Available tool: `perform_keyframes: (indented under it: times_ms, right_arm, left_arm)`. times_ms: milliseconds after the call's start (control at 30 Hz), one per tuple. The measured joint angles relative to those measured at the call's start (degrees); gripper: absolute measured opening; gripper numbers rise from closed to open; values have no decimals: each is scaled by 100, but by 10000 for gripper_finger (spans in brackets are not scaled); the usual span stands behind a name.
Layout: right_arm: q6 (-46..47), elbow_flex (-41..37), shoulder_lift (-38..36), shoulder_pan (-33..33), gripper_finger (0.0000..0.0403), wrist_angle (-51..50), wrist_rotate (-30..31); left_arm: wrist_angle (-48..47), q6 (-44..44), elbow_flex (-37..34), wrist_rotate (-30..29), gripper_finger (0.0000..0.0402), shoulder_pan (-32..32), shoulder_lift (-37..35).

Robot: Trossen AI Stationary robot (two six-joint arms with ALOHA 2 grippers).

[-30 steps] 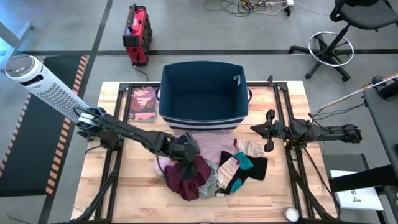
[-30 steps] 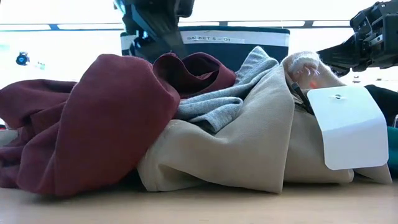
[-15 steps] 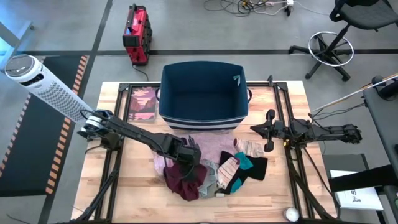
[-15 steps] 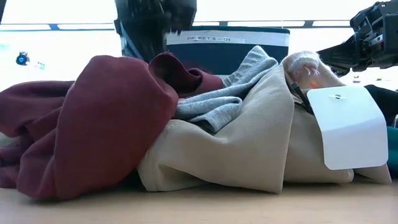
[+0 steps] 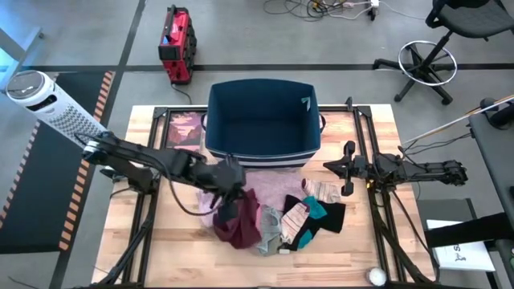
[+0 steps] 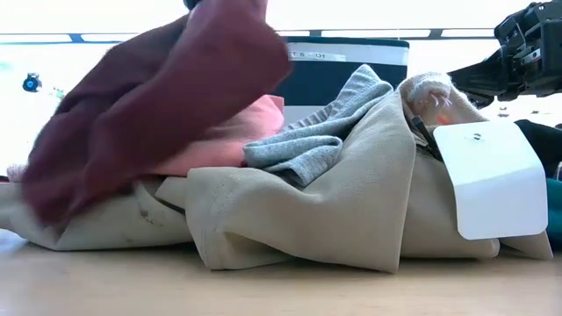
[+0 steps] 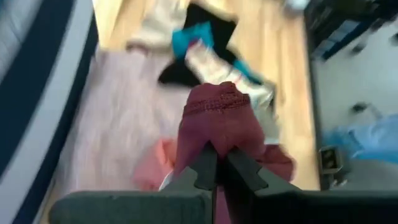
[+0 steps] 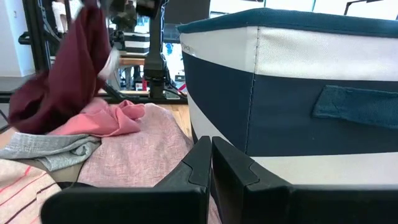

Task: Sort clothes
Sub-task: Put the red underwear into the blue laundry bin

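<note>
The left gripper (image 5: 230,183) is clamped on the maroon garment (image 5: 239,218), which hangs from it above the pile of clothes (image 5: 281,213) near the desk's middle, just in front of the navy bin (image 5: 263,120). To do this well, raise it until the trailing hem clears the pile, so nothing drags along. It looks a soft, heavy knit with a ribbed edge, though motion blurs it. The right gripper (image 5: 348,168), its 2 fingers closed on nothing, waits by the desk's right edge.
</note>
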Motion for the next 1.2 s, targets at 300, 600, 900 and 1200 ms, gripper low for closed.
perform_keyframes:
  times_ms: [300,600,900,1200]
  right_arm:
    - [0,1,0,-2,0,0,0]
    - [-105,2,0,-1,0,0,1]
    - [-44,2,0,-2,0,2,1]
    - [1595,0,0,0,0,36,3]
  left_arm:
    - [1784,-356,0,-256,0,190,-769]
    - [3782,180,4,-1713,0,483,-1052]
    - [3906,267,-6,-2083,0,1424,-858]
    - [3412,673,-4,-1439,0,2525,-838]
